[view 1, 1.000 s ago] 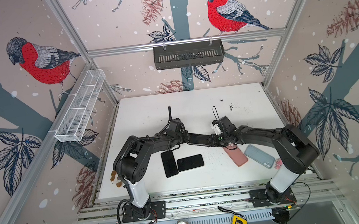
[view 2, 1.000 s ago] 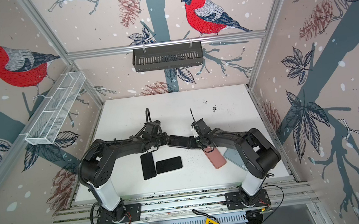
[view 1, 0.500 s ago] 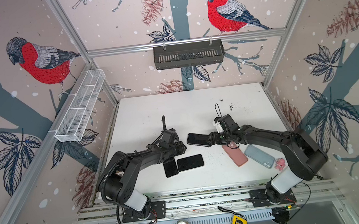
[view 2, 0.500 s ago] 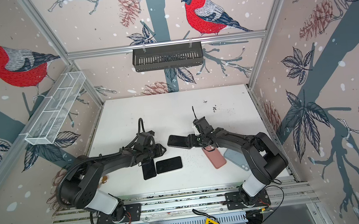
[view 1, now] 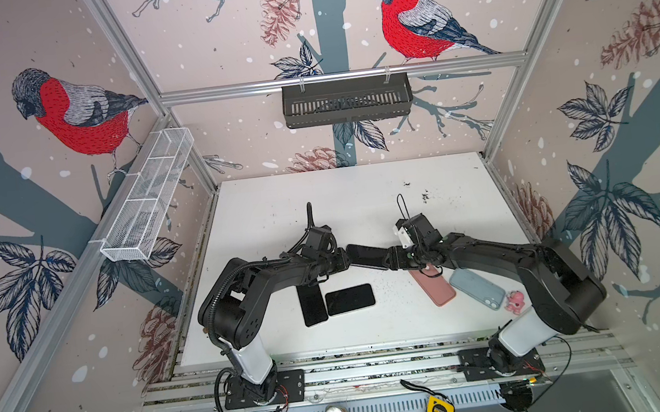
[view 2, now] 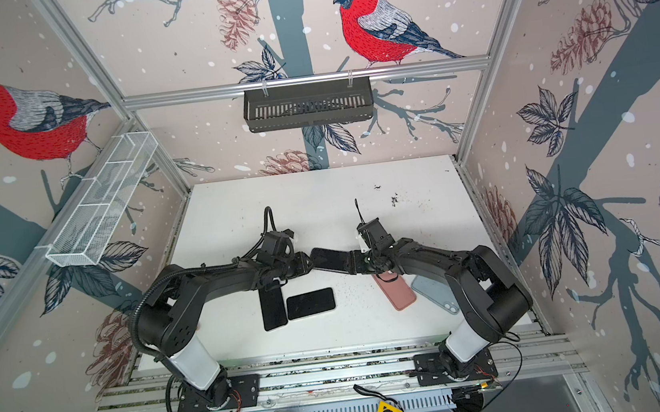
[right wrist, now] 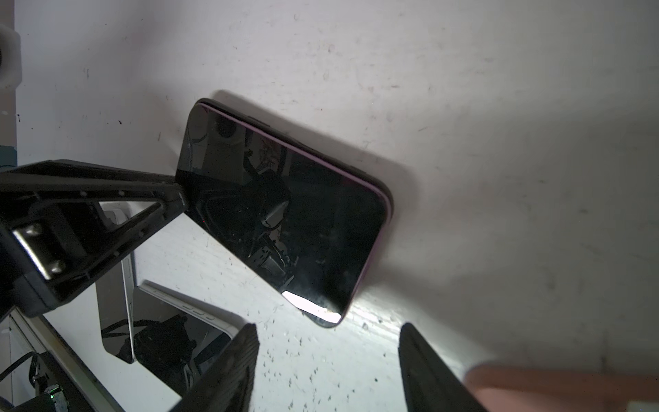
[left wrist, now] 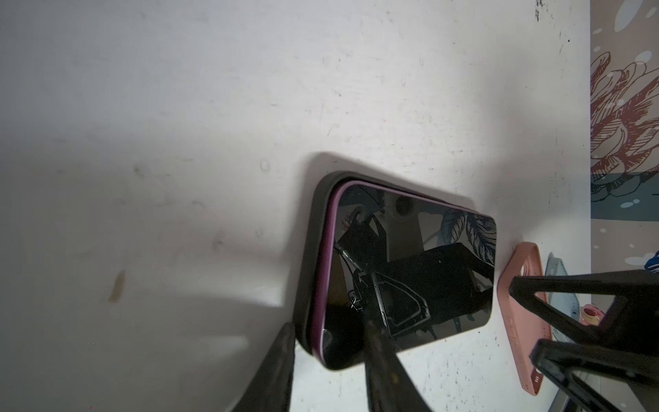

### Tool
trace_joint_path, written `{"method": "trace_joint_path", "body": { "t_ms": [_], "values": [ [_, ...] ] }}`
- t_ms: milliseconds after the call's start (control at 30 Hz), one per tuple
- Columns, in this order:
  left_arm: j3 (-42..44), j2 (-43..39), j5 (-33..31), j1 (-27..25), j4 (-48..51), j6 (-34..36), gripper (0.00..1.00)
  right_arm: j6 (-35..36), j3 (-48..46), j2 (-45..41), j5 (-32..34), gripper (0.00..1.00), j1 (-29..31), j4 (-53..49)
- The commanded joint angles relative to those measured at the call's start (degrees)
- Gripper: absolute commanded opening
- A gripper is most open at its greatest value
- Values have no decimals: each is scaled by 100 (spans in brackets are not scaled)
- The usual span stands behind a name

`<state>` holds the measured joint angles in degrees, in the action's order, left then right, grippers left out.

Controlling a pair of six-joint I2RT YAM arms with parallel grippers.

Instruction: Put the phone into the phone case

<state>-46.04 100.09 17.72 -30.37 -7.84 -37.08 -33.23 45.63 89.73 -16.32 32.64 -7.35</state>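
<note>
You had the phone (view 1: 368, 255) lying screen-up on the table (view 1: 319, 199). Its long axis ran from your left gripper (view 1: 344, 260) to your right gripper (view 1: 391, 260), one short end toward each. It sat in the dark phone case (left wrist: 309, 249), whose rim showed outside the purple edge at the left gripper's corner. That gripper's jaws were narrow and straddled that corner; I cannot tell whether they gripped. Your right jaws stood wide, just short of the other end.
</note>
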Motion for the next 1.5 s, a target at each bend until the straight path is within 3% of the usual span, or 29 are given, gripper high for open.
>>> {"method": "trace_joint_path", "body": {
  "t_ms": [0,267,467,700,967,1467],
  "values": [
    [116,-35,-281,-21,733,25,27,-36,-37,-38,-31,64,8,123],
    [348,-533,-334,-15,719,118,25,-36,-138,-48,-73,64,17,174],
    [-467,-305,-947,-35,1906,836,28,0,-235,-140,0,65,14,166],
    [-749,121,-738,-38,2003,1076,22,-60,-321,-89,-38,64,19,322],
    [-735,158,-418,-106,1885,1263,21,-45,-331,-52,-56,65,17,339],
    [-524,-134,-418,-258,1804,1260,16,-43,-415,-152,-43,65,-6,349]
  ]
}}
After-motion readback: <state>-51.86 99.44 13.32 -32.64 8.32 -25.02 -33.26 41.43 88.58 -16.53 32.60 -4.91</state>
